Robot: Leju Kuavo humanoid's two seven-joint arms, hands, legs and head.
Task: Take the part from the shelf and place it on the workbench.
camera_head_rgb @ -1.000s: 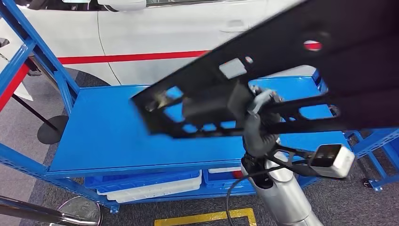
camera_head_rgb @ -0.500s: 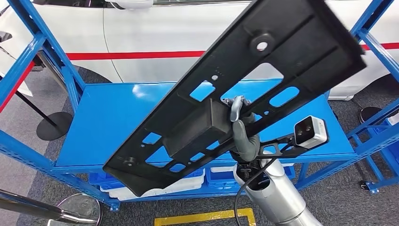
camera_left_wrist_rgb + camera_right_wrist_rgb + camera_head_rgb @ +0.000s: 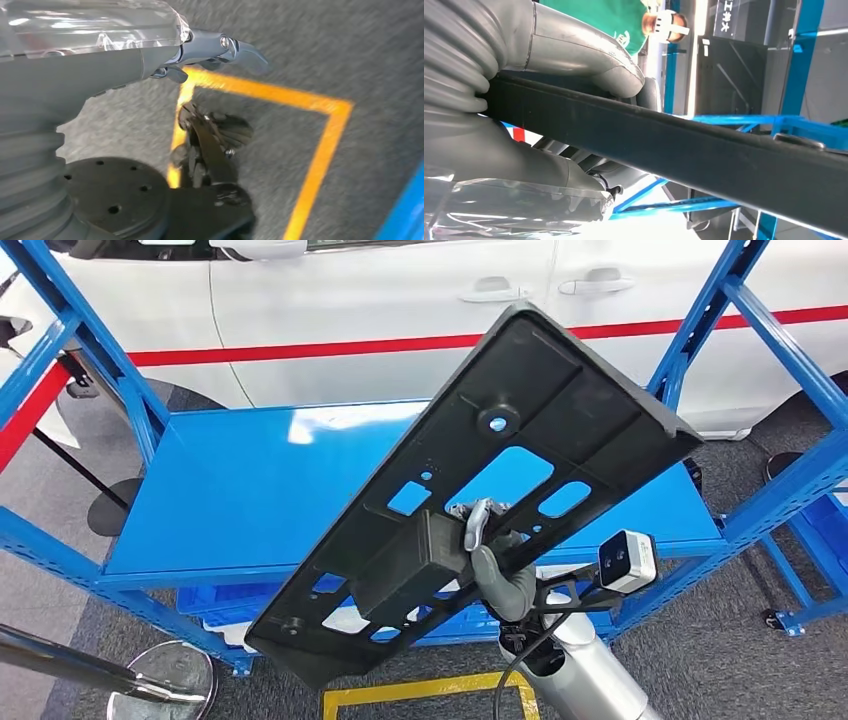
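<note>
black part [image 3: 560, 410] gripped by r hand [image 3: 497, 570]

Blue shelf [image 3: 230, 490] deck open and bare on its left half. Right half screened by large black part [image 3: 480, 490], tilted, gripped in right hand [image 3: 497, 570]. Blue uprights [image 3: 700, 330] at both ends; white car [image 3: 350, 300] behind.

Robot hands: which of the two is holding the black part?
The right hand: its fingers grip the black part mid-length. The left hand hangs empty above the floor's yellow line.
</note>
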